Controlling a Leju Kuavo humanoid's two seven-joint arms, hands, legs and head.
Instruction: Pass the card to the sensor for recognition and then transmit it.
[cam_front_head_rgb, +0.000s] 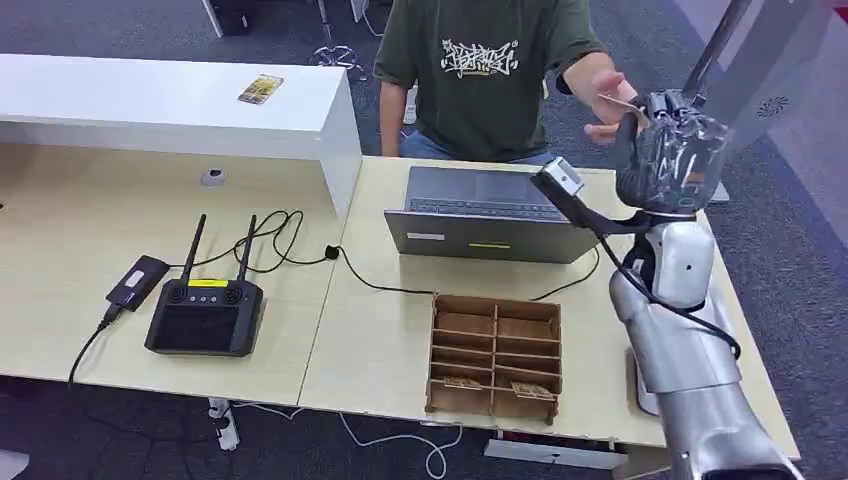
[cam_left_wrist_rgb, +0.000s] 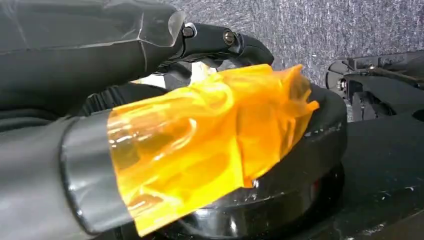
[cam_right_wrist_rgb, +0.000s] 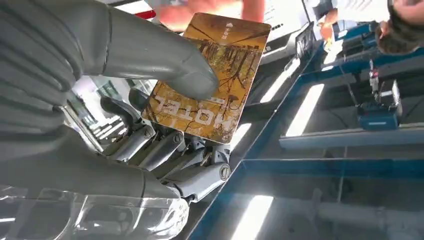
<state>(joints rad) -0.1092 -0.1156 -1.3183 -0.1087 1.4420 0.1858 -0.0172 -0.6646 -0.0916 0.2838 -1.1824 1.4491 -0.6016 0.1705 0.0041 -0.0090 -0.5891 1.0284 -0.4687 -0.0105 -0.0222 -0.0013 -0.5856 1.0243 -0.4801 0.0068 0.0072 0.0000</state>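
The right hand is raised beyond the laptop, pinching the card between thumb and fingers. A person's hand is at the card's far edge, right by the robot's hand. Nearer than the laptop stands a wooden rack; left of the laptop lies a black controller. The left hand is open and still
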